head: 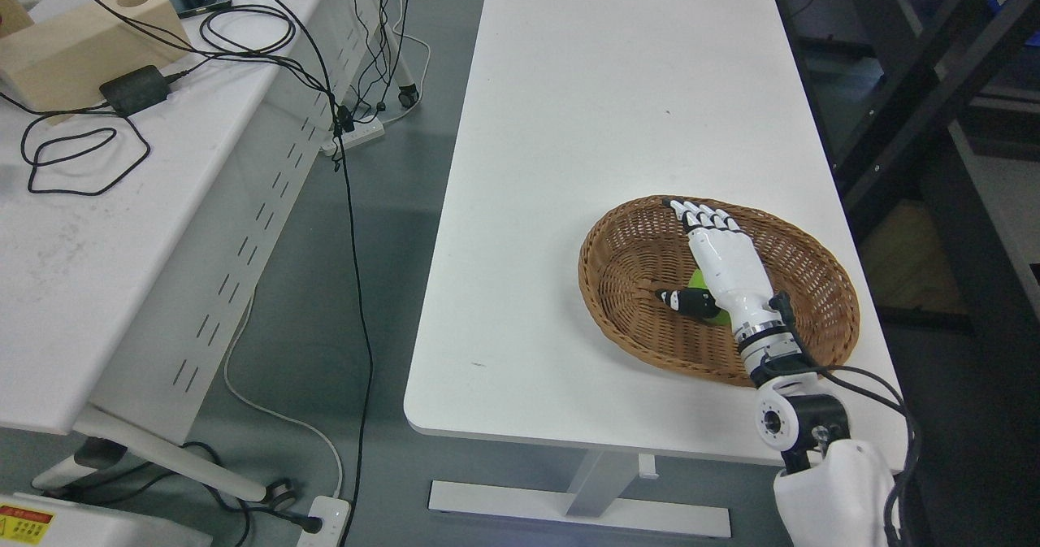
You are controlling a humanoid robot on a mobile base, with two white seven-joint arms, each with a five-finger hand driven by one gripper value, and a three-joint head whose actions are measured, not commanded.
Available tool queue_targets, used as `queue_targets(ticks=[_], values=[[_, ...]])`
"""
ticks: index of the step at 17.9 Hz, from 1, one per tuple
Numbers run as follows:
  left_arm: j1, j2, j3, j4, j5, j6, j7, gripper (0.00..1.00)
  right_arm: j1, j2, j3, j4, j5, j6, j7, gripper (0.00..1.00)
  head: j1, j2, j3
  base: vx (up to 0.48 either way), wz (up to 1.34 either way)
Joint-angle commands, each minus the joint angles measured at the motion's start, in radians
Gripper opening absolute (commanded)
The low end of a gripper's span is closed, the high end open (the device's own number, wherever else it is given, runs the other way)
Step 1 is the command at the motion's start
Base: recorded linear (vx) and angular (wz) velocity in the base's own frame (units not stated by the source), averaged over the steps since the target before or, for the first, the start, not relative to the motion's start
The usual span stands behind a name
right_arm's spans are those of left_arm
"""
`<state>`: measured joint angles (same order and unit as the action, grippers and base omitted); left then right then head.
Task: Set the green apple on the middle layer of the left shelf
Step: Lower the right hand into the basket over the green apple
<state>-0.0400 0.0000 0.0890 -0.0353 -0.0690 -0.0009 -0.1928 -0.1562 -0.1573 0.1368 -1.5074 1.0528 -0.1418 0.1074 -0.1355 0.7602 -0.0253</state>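
Looking down from the robot's head, the largest thing in view is a long white table (617,124) running away from the camera, bare except near its close right corner. To its left, across a strip of grey floor, stands a second white desk (97,238) strewn with black cables (73,153), a pale wooden block (73,47) and a small black power adapter (134,89); none of this concerns the task. Dark shelf framing (934,67) shows along the right edge of the picture, but no shelf on the left is visible here.

Near the table's close right corner sits a shallow, oval wicker basket (626,303). The right hand (719,258), white with black fingertips, reaches into it from the lower right, palm down, fingers stretched toward the far rim and thumb out to the left. Only a sliver of the green apple (700,277) peeks out beneath the palm, beside the thumb, so the fruit lies in the basket directly under the hand. The fingers look extended, not curled, so the apple seems covered but not yet gripped, probably positioned for closing around it. The left arm is not in view.
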Motion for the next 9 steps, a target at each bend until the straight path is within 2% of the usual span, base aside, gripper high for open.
queue_targets(ticks=[1,2,7,9], values=[[-0.001,0.017,0.000,0.000,0.000,-0.002,0.000,1.00,-0.010,-0.074,-0.016,0.061,0.012,0.005,-0.002,0.98,0.0000,0.000,0.000,0.000,0.00],[0.000,0.017,0.000,0.000,0.000,-0.002,0.000,1.00,-0.008,-0.085,-0.023,0.061,0.010,0.005,-0.002,0.98,0.0000,0.000,0.000,0.000,0.00],[-0.001,0.017,0.000,0.000,0.000,-0.001,0.000,1.00,0.000,-0.088,-0.054,0.059,0.004,0.002,-0.003,0.78,0.0000,0.000,0.000,0.000,0.00],[-0.001,0.017,0.000,0.000,0.000,-0.001,0.000,1.00,0.003,-0.088,-0.059,0.059,0.006,-0.001,-0.003,0.64,0.0000,0.000,0.000,0.000,0.00]])
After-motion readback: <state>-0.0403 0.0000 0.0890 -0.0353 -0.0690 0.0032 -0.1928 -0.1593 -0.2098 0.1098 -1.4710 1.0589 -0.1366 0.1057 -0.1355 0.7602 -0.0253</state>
